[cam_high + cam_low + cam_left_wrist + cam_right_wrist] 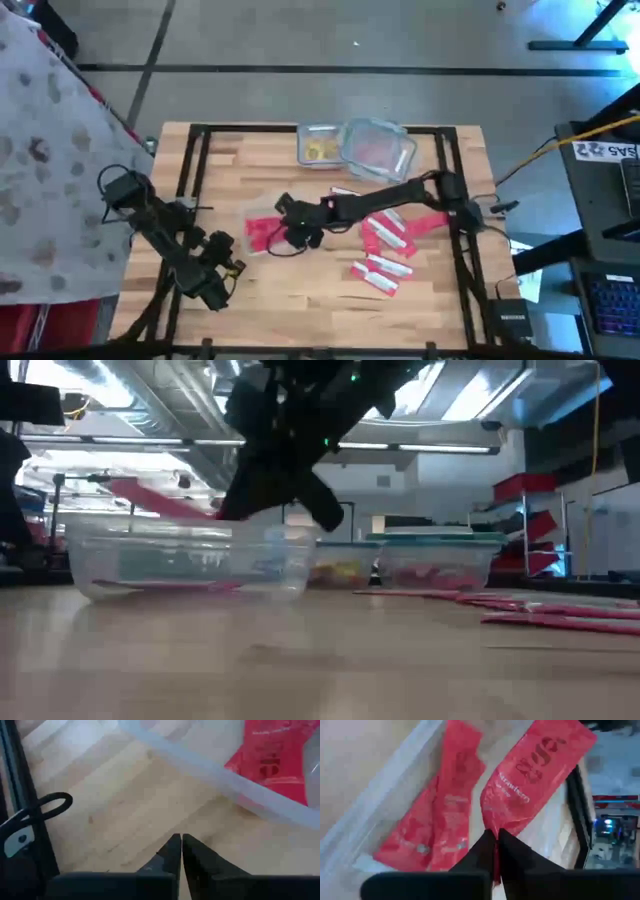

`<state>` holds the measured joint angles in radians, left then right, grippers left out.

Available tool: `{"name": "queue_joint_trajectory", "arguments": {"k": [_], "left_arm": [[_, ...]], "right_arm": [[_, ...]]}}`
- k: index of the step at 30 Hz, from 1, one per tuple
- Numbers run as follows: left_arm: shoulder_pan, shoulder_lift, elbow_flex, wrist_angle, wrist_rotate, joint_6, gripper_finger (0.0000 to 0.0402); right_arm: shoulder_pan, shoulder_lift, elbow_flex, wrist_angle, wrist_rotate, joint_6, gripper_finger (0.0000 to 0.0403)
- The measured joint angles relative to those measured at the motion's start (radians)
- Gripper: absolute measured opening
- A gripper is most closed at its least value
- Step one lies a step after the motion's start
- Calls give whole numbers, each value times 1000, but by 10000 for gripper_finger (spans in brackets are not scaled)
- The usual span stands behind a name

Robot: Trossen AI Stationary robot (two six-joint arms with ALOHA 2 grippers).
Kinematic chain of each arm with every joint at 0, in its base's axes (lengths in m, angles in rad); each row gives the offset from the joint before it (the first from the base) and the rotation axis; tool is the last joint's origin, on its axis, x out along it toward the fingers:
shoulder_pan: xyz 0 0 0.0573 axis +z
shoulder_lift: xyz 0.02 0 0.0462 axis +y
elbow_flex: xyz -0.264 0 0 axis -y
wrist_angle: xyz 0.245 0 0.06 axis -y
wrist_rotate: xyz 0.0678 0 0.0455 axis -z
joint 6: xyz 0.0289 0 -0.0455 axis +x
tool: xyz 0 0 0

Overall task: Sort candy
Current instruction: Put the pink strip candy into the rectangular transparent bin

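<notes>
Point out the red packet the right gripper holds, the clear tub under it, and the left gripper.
Red packet (535,775), right wrist view, middle of its printed face.
Clear tub (385,815), right wrist view, its wall.
Left gripper (181,845), left wrist view, between its shut fingertips.

Legible markings: few, on red candy packets only.
The red packet (535,780) pinched in the right gripper (496,837) carries white lettering, of which "Strawberry" reads with fair confidence; the larger word above it cannot be made out. A second red packet (272,757), inside a clear tub (200,767), shows dark print and a logo, illegible.
</notes>
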<state>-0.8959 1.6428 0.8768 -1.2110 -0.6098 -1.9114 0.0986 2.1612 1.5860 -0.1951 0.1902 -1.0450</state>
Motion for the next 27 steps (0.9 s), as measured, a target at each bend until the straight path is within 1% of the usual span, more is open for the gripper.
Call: {"name": "queue_joint_trajectory", "arguments": {"k": [3,5,11,12,14,17,18,19,20,22,24,27], "left_arm": [[0,0,0,2,-4,0,0],[0,0,0,3,-5,0,0],[0,0,0,8,-5,0,0],[0,0,0,15,-5,0,0],[0,0,0,23,-7,3,0],[0,0,0,23,-8,3,0],[0,0,0,23,-8,3,0],[0,0,0,23,-8,3,0],[0,0,0,23,-8,3,0],[0,0,0,26,-8,1,0],[0,0,0,29,-8,0,0],[0,0,0,32,-10,0,0]], "right_arm": [[-1,5,0,-27,-2,-6,14],[-1,5,0,-45,-6,-2,33],[4,4,0,-17,12,12,124],[9,0,0,-9,37,33,139],[25,-18,0,16,137,99,162],[63,-76,6,9,355,220,182],[74,-104,8,-15,412,260,184],[84,-131,8,-55,444,304,185],[93,-162,8,-99,452,355,185],[112,-226,8,-220,434,498,186],[128,-293,8,-377,396,661,186],[134,-375,-9,-605,310,918,186]]}}
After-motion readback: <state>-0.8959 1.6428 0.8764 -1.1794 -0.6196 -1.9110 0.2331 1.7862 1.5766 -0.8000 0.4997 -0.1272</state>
